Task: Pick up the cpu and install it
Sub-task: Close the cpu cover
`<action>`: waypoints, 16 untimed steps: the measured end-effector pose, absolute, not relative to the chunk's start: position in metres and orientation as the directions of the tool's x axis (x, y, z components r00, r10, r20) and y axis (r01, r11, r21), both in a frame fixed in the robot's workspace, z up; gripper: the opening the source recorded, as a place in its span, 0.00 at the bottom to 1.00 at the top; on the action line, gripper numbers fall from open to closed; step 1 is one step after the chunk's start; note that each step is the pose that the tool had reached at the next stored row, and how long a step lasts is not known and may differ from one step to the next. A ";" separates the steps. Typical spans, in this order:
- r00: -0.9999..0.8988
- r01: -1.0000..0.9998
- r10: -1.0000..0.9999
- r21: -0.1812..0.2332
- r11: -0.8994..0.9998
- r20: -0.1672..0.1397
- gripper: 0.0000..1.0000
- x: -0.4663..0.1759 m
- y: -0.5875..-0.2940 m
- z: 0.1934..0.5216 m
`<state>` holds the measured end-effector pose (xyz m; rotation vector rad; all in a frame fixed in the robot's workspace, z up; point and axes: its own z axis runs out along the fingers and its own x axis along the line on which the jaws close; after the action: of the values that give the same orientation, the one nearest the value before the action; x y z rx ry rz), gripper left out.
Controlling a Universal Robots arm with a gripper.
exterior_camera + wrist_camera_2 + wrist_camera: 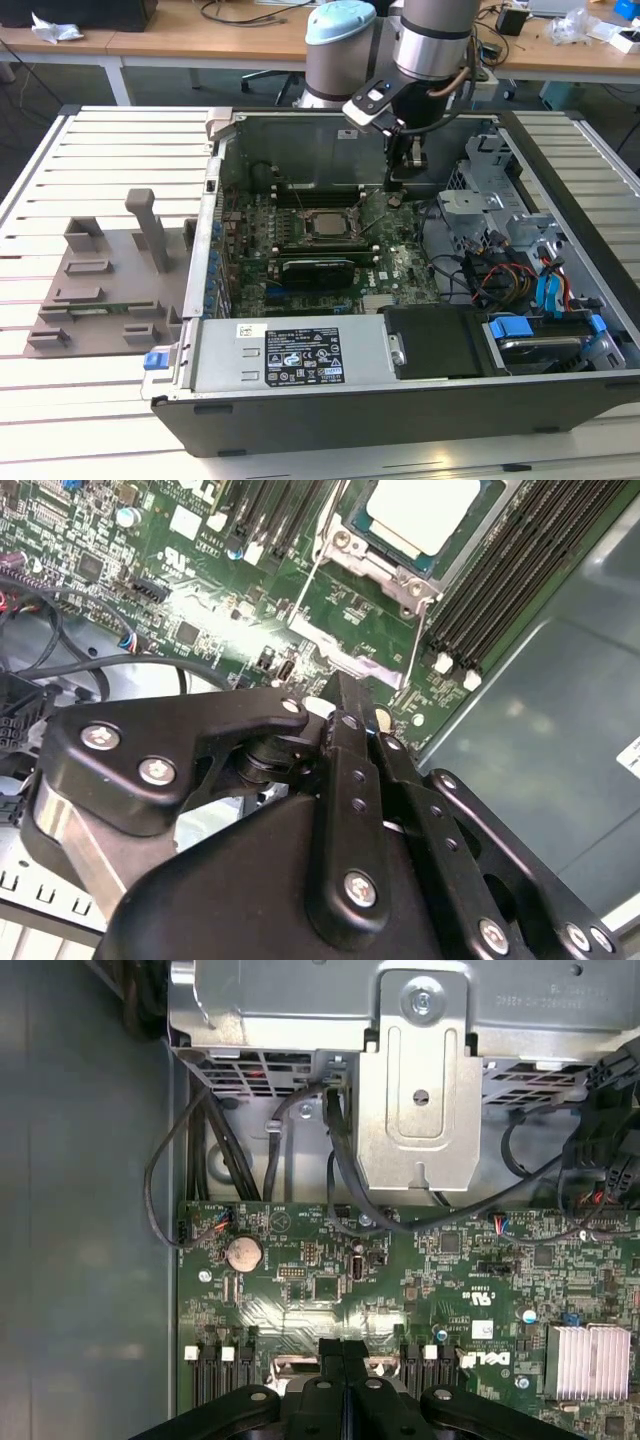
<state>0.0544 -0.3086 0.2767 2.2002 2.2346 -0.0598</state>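
Observation:
The cpu point(326, 224) is a small silvery-white square lying in its socket in the middle of the green motherboard point(400, 270), inside the open computer case. In the second wrist view the cpu point(420, 510) sits within the metal socket frame, whose thin wire lever point(418, 630) runs along one side. My gripper point(398, 185) hangs above the board toward the exterior view's right of the socket, near the case's back wall. Its black fingers point(330, 1360) are pressed together with nothing between them, and the fingertips point(345, 695) sit a short way from the socket, apart from the cpu.
A long black card point(318, 268) lies just in front of the socket. A metal drive cage point(420, 1080) with cables point(340, 1180) is close to the gripper, and a silver heatsink point(588, 1360) stands on the board. A grey fixture tray point(100, 290) rests on the slatted table, left of the case.

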 end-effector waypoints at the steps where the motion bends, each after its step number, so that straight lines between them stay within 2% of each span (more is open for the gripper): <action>1: -0.016 1.000 0.999 -0.024 0.015 -0.030 0.11 0.055 -0.309 0.277; 16: -0.016 1.000 0.999 -0.024 0.015 -0.030 0.11 0.071 -0.309 0.276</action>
<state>0.0707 -0.3086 0.2765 2.2002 2.2347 -0.0597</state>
